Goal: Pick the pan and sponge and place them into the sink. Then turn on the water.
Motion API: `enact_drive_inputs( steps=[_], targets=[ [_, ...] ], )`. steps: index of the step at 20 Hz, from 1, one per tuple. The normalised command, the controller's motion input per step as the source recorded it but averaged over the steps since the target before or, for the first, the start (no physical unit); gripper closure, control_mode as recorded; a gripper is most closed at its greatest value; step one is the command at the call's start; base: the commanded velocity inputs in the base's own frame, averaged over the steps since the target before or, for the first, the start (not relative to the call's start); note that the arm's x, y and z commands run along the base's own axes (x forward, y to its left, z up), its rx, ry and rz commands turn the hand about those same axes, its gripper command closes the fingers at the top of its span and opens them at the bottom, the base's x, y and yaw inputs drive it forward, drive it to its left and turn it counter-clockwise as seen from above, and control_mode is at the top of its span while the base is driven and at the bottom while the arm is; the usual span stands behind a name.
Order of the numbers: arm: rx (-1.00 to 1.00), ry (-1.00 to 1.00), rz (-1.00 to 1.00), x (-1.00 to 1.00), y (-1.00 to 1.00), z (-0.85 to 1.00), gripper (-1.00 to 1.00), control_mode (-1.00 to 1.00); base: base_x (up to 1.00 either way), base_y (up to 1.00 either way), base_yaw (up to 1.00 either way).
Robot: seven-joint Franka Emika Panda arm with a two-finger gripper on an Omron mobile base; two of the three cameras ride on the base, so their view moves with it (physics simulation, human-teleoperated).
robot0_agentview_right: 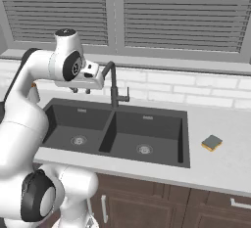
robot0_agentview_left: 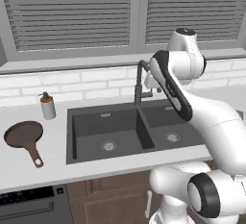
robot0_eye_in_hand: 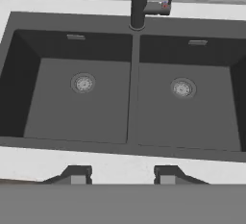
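One pan (robot0_agentview_left: 24, 135) at left of the left base view, one sponge (robot0_agentview_right: 212, 143) at right of the right base view, both on the counter (robot0_agentview_left: 29, 170). One sink (robot0_eye_in_hand: 132, 43), two basins, two drains. Gripper (robot0_eye_in_hand: 122, 175) empty, jaws apart with a moderate gap, at bottom of hand view over the sink's front rim.

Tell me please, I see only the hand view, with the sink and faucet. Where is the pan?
Observer: The pan lies on the counter to the left of the sink, handle toward the front edge.
Operator: And the sponge?
Observer: The sponge lies on the counter to the right of the sink, apart from its rim.
Operator: Is anything else near the pan?
Observer: A soap dispenser stands upright behind it, near the wall.
Operator: Does the pincer hold something?
Observer: No, the pincer hangs over the sink's front edge away from the faucet, holding nothing.
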Motion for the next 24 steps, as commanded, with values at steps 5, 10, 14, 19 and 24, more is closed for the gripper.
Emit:
enact_drive_inputs(
  steps=[5, 10, 14, 19, 24],
  targets=[
    [0.00, 0.00, 0.01, -0.33, 0.01, -0.06, -1.00, -1.00, 0.00, 0.00, 0.00],
    [0.00, 0.00, 0.05, -0.59, 0.36, -0.33, -1.00, -1.00, 0.00, 0.00, 0.00],
    [0.00, 0.00, 0.00, -0.42, 0.73, -0.37, -1.00, -1.00, 0.00, 0.00, 0.00],
    [0.00, 0.03, 0.00, -0.18, 0.92, -0.34, -1.00, -1.00, 0.00, 0.00, 0.00],
    [0.00, 0.16, 0.00, 0.00, 1.00, -0.26, -1.00, -1.00, 0.00, 0.00, 0.00]
  ],
)
